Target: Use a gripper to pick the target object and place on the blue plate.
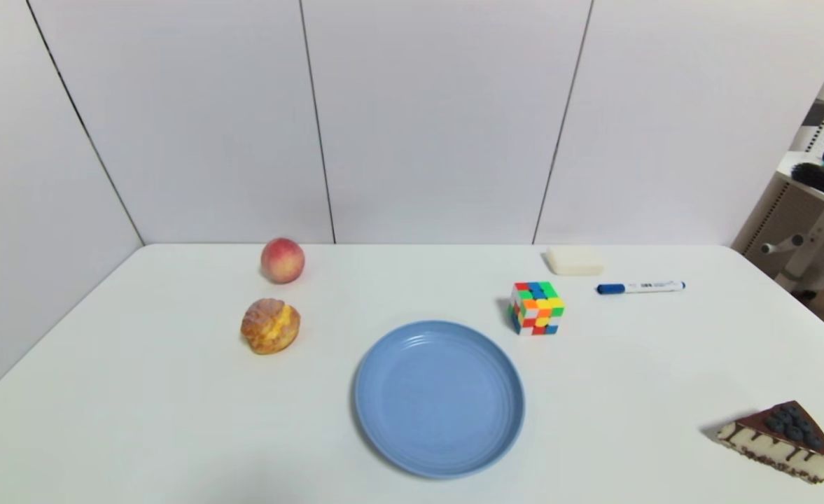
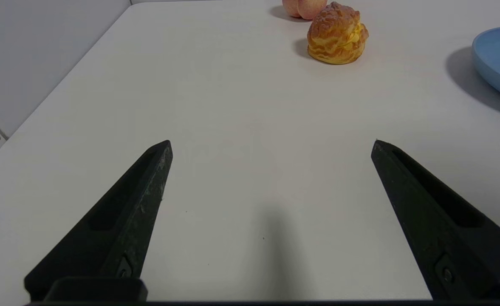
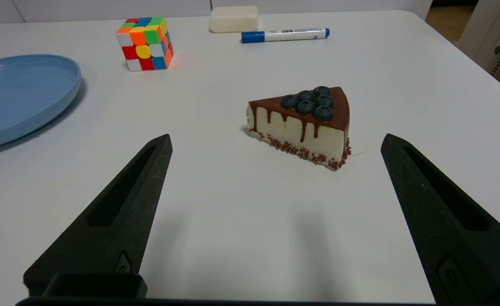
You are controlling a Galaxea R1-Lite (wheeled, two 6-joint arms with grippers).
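The golden-brown cream puff (image 1: 270, 326) with yellow custard lies on the white table, left of the blue plate (image 1: 440, 397). The plate is bare and sits at the table's middle front. Neither arm shows in the head view. In the left wrist view my left gripper (image 2: 271, 142) hangs open over bare table, well short of the cream puff (image 2: 337, 34), with the plate's rim (image 2: 498, 55) off to one side. My right gripper (image 3: 275, 137) is open too, nothing between its fingers, with the cake slice just beyond it.
A pink-red peach (image 1: 282, 260) sits behind the puff. A colour cube (image 1: 537, 307), a white block (image 1: 575, 260) and a blue-capped marker (image 1: 640, 287) lie at the back right. A chocolate cake slice (image 1: 779, 441) rests at the front right. Grey wall panels close off the table's back and left.
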